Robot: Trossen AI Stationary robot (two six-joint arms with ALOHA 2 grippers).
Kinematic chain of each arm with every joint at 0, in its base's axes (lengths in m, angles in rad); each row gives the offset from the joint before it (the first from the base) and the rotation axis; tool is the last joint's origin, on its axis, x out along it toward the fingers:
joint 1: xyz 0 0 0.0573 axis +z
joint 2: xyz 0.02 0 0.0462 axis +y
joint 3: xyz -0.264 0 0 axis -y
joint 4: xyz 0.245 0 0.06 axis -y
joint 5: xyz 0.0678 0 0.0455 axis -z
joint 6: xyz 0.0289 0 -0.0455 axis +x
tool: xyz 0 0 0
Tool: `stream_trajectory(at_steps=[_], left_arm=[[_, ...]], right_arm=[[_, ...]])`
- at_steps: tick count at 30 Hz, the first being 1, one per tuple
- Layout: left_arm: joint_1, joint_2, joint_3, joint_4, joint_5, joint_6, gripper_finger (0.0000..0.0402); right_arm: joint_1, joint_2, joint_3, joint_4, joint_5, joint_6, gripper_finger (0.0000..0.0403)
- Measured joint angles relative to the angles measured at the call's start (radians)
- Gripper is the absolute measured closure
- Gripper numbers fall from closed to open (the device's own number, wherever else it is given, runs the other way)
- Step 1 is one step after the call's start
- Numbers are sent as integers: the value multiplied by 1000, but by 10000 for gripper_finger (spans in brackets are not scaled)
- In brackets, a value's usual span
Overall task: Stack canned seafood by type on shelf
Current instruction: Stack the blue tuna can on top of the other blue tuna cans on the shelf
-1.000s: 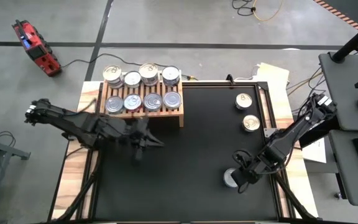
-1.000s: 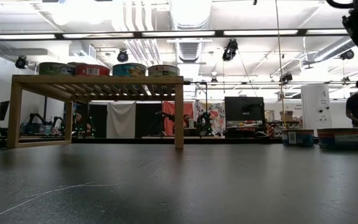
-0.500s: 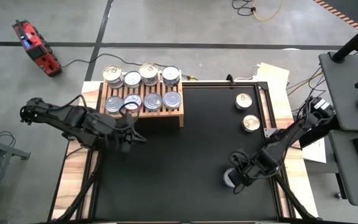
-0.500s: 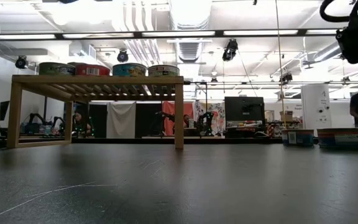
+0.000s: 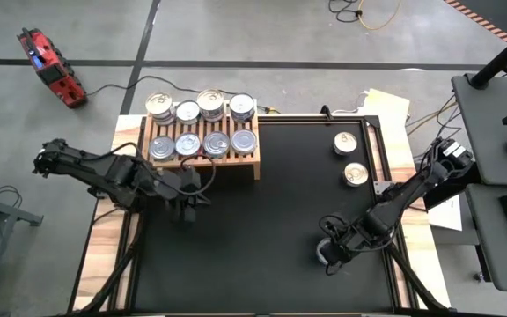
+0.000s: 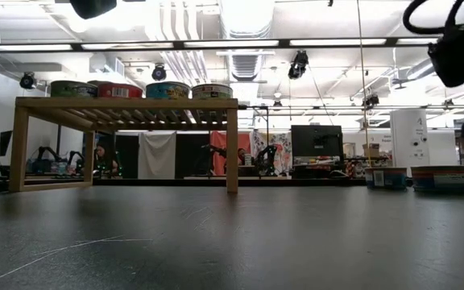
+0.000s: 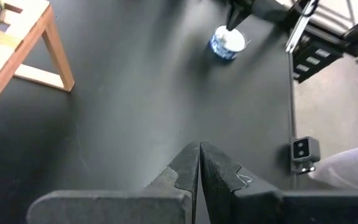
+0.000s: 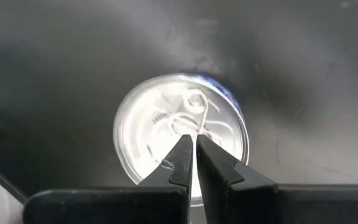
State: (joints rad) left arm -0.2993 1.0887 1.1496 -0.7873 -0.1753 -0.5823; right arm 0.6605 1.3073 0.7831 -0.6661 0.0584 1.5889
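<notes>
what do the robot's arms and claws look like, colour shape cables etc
Both arms are matte black, built of slim jointed segments. The left arm carries a thin black cable that loops near its wrist. The right arm has a pale block at its base end. Each claw, left claw and right claw, has two flat dark wedge-shaped fingers tapering to narrow tips. A small white mark is visible on one finger of the left claw.

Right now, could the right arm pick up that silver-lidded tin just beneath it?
Probably, but not as it stands: the right gripper hangs directly over the silver-lidded tin with bare black mat all round, yet its fingers are shut and must open first.
</notes>
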Motion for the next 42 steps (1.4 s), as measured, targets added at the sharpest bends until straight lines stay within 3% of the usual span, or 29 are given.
stream_trajectory(at_steps=[4, 14, 22, 32, 42], left_arm=[[0, 11, 0, -33, 0, 0, 401], [0, 40, 0, -44, 0, 6, 401], [0, 87, 0, -43, -1, 49, 401], [-1, 105, 0, 16, -13, 65, 401], [-19, 103, -66, 273, -65, 67, 401]], right_arm=[[0, 36, -1, 37, -68, -88, 390], [-36, 129, 3, 63, -67, -210, 390], [-210, 140, 1, 114, -59, -464, 390], [-475, 146, 0, 411, -90, -718, 390], [-545, 108, 60, 314, -107, -780, 390]])
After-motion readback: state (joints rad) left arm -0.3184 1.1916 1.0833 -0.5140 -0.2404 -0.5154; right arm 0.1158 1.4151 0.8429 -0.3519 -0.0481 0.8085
